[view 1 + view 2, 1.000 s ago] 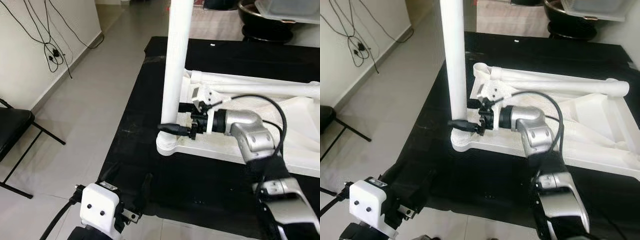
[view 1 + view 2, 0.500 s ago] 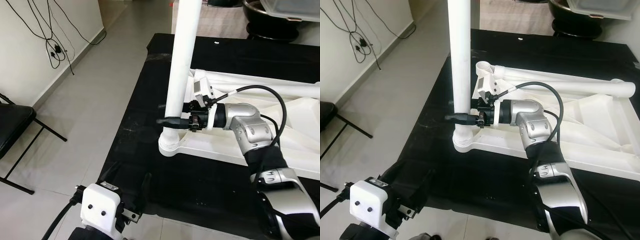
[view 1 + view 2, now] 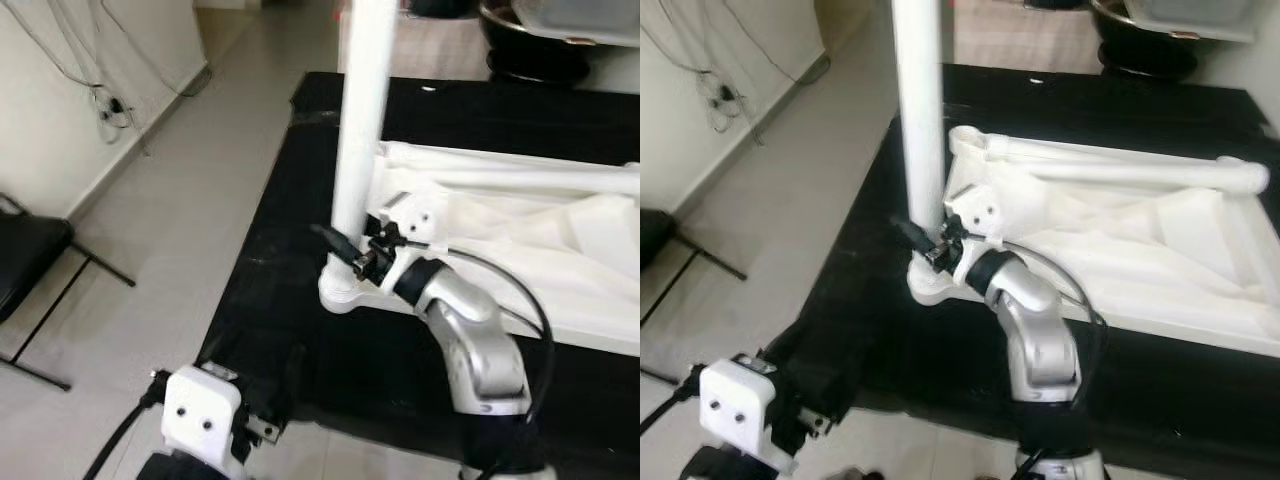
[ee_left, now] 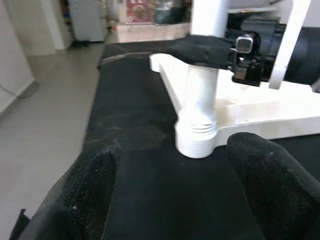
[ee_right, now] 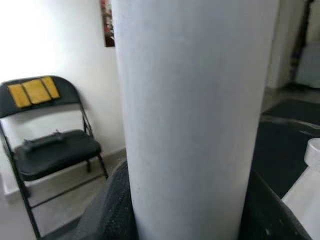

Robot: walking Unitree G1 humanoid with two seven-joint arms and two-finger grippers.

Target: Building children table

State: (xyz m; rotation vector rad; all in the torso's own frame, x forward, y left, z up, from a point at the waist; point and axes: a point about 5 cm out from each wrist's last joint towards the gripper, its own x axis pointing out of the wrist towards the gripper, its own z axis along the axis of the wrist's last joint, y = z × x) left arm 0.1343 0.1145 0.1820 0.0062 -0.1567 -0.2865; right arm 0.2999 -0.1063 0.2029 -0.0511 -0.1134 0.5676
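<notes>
Right gripper (image 3: 345, 255) is clamping the white table leg (image 3: 358, 140) low down, just above the socket; one black finger (image 3: 332, 240) is showing on the leg's near-left side, and in the right wrist view the leg (image 5: 192, 115) is sitting between both fingers. Leg is standing upright at the near-left corner of the white table top (image 3: 1120, 250), which is lying upside down on a black-covered table. The leg's threaded foot (image 4: 197, 135) is sitting in the corner socket. A second white leg (image 3: 1110, 170) is lying flat along the far edge of the table top.

Left gripper (image 4: 175, 195) is hanging low at the near-left edge of the black-covered table, fingers spread wide and holding nothing, pointing toward the socket from a short way off. Its white wrist camera block (image 3: 200, 415) is showing near the bottom of the head view.

A black folding chair (image 5: 50, 145) is standing to the left by the wall. Cables (image 3: 110, 100) are dangling down that wall. A dark bowl-shaped object (image 3: 530, 45) is sitting on the far side of the black-covered table.
</notes>
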